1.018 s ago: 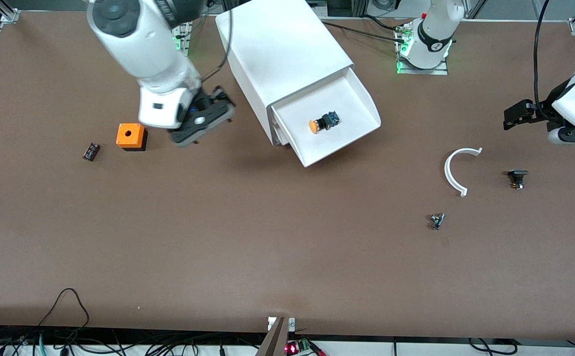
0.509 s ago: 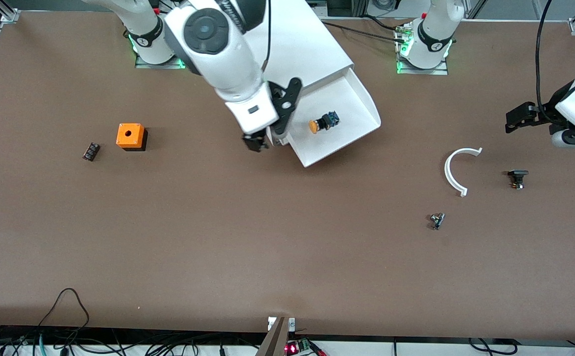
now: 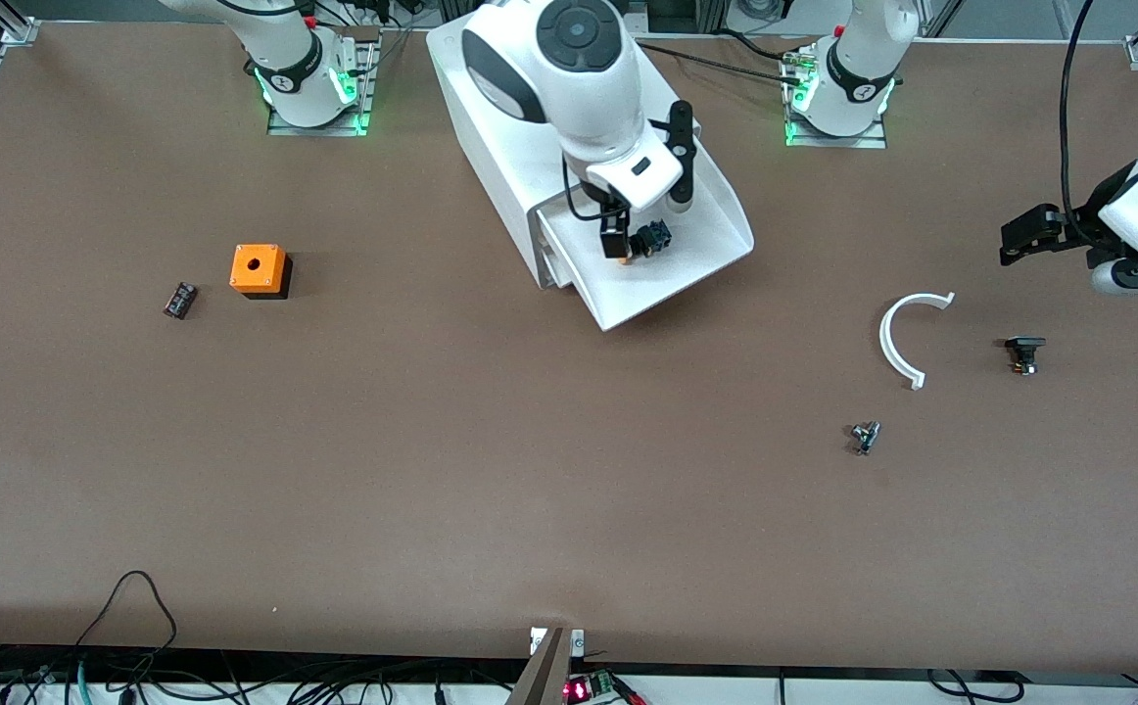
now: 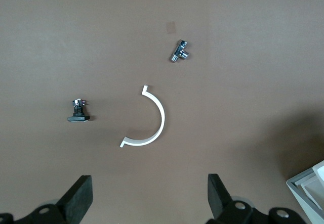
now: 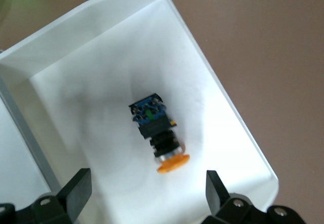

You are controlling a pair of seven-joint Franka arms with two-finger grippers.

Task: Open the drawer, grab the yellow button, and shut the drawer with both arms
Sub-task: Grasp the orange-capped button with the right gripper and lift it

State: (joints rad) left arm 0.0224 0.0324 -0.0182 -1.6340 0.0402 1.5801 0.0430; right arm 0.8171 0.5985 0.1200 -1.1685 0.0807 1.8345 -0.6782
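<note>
The drawer [image 3: 716,225], the top one of the white cabinet [image 3: 481,117], stands pulled out. The button [image 3: 649,239] lies on its side in the drawer, orange cap toward a side wall. My right gripper [image 3: 606,225] hangs open over the drawer, just above the button. In the right wrist view the button [image 5: 157,133] lies on the drawer floor [image 5: 101,82], a little ahead of the open right gripper [image 5: 147,193], with its cap nearest the fingers. My left gripper [image 3: 1015,235] waits open and empty over the table at the left arm's end, and its wrist view [image 4: 149,204] shows it empty.
An orange cube with a hole [image 3: 258,268] and a small black part [image 3: 180,300] lie toward the right arm's end. A white curved piece [image 3: 897,338], a black part [image 3: 1024,352] and a small metal part [image 3: 865,437] lie toward the left arm's end.
My right arm has swung from beside the orange cube, across the cabinet's front, to over the open drawer and the button. The left arm has barely moved.
</note>
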